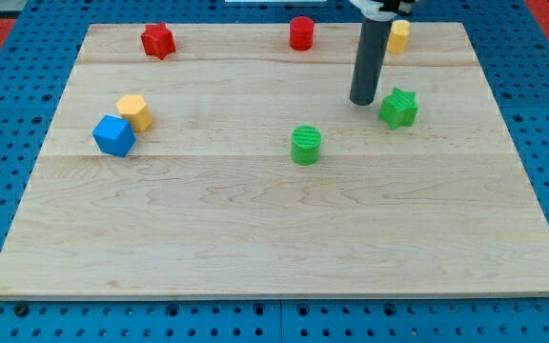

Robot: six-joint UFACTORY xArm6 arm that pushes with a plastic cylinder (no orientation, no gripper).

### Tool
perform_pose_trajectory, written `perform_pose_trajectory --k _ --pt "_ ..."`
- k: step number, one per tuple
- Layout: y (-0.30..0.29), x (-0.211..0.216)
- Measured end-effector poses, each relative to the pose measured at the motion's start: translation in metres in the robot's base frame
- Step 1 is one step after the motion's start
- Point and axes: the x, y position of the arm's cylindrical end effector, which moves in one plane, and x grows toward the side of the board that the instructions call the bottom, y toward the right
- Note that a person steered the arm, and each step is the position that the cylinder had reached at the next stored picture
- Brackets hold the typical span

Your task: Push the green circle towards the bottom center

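Observation:
The green circle point(305, 145) is a short green cylinder standing near the middle of the wooden board point(274, 248). My tip point(363, 101) is the lower end of a dark rod that comes down from the view's top. It rests on the board up and to the right of the green circle, apart from it. The tip is just left of a green star point(399, 108) and close to it.
A red star point(158, 40) and a red cylinder point(300, 33) sit along the top edge. A yellow block point(399, 35) is partly hidden behind the rod. A yellow hexagon point(135, 111) touches a blue cube point(114, 135) at the left. Blue pegboard surrounds the board.

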Motion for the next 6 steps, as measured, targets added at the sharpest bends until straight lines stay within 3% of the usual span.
perform_pose_trajectory --k 1,4,6 --pt "-0.028 0.03" --pt "-0.053 0.032" --pt "-0.079 0.091"
